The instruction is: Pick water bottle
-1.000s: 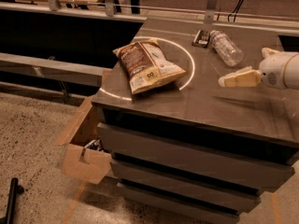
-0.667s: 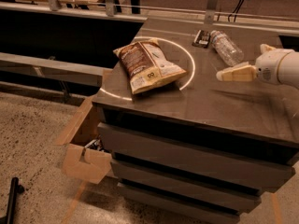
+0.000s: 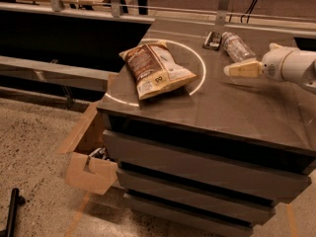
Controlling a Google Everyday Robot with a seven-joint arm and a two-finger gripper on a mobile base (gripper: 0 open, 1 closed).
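Clear ribbed plastic water bottle (image 3: pixel 236 46) lies on its side near the far edge of the counter (image 3: pixel 222 112), toward the far right corner, not lifted. Small dark packet (image 3: pixel 213 40) just beside it on the left. End effector (image 3: pixel 231 71) hovers near the right edge, just in front of the bottle, tip pointing left, apart from it; released. Nothing held. Snack bag (image 3: pixel 155 69) sits toward the left edge, well apart. Judgement: approach stage only; alignment over bottle, closure and lift all remain.
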